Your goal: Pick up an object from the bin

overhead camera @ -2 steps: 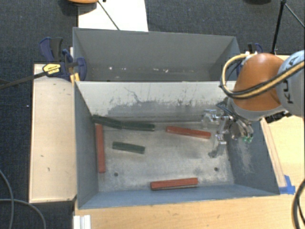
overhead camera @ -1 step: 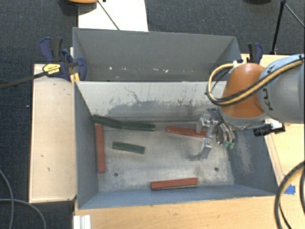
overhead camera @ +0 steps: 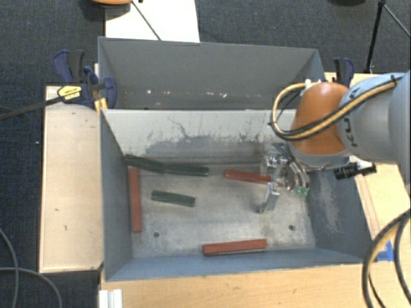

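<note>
My gripper (overhead camera: 268, 201) hangs low over the right half of the bin floor, under the orange wrist cover. A red stick (overhead camera: 244, 176) lies flat with its right end running in under the gripper; whether it is gripped is hidden. A red-brown stick (overhead camera: 234, 247) lies along the front wall, below and left of the gripper. A short dark green stick (overhead camera: 173, 199) rests on the floor further left.
Two short dark green sticks lie end to end at the foot of the back wall. Another red-brown stick (overhead camera: 135, 199) lies lengthwise along the left wall. The arm and its cables cover the bin's right side.
</note>
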Available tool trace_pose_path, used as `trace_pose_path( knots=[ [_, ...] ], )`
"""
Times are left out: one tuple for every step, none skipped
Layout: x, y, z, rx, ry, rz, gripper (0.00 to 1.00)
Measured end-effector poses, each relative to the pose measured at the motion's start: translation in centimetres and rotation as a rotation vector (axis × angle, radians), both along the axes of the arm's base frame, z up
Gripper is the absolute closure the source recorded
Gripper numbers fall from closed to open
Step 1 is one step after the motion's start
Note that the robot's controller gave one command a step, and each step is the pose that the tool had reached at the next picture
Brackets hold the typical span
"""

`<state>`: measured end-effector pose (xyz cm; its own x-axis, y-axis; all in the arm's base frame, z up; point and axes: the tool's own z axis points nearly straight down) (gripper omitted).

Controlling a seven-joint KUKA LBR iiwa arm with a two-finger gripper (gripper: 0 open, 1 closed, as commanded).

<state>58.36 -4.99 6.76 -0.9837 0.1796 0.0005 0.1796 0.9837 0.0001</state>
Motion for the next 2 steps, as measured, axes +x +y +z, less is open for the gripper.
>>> trace_pose_path(
  knots=[
    [0.1,0.7,0.3,0.000,-0.003,-0.021,0.00],
    [-0.7,3.3,0.3,0.000,0.001,-0.327,1.00]
  ],
)
